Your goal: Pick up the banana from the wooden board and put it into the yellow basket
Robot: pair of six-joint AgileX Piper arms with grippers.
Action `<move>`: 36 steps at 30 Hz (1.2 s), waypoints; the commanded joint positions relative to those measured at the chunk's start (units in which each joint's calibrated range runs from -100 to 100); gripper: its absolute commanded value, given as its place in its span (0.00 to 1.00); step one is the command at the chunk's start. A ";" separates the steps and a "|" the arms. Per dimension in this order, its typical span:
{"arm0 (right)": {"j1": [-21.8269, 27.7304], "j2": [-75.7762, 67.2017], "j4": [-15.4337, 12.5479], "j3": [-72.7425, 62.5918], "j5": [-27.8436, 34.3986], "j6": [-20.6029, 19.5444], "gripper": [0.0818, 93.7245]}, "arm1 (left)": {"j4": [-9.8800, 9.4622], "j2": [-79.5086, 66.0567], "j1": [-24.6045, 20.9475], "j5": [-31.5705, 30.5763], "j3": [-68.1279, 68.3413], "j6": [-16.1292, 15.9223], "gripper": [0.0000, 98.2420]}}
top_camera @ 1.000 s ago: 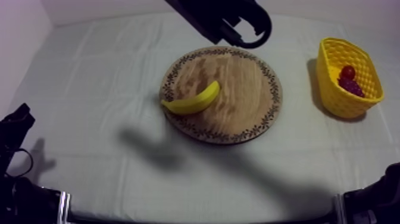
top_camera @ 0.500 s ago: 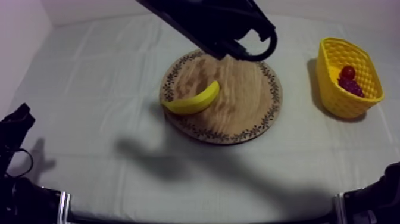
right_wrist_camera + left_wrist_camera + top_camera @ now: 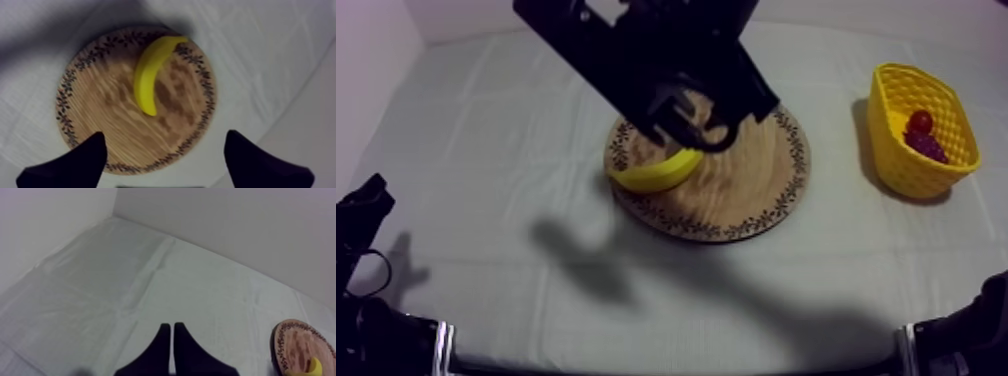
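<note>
The yellow banana [image 3: 654, 176] lies on the left part of the round wooden board [image 3: 761, 190]. My right arm [image 3: 646, 60] reaches in from the back and hangs over the board just left of its middle, covering the banana's upper end. In the right wrist view my right gripper [image 3: 166, 152] is open above the board [image 3: 95, 100]. Its two fingers stand wide apart with nothing between them, and the banana [image 3: 146, 75] lies whole a little ahead of them. My left gripper [image 3: 172, 335] rests shut as a narrow wedge over bare cloth, low at the table's left [image 3: 361, 215].
The yellow basket [image 3: 896, 165] stands at the right of the table, well apart from the board. It holds a small red fruit [image 3: 921, 120] and a bunch of grapes [image 3: 928, 146]. Bare cloth lies between board and basket and along the front.
My right arm has come forward and down from the table's back to over the board's left part, above the banana. The banana, basket and left arm have not moved.
</note>
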 commanded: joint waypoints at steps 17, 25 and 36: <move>1.30 15.40 -2.00 3.98 -6.04 -1.62 0.75 | -0.02 0.00 0.01 -0.01 0.03 -0.01 0.00; 1.37 22.24 -1.56 3.14 -11.09 -2.49 0.72 | -0.02 0.00 0.01 -0.01 0.03 -0.01 0.00; 1.67 28.95 0.46 -1.78 -15.20 -3.77 0.50 | -0.02 0.00 0.01 -0.01 0.03 -0.01 0.00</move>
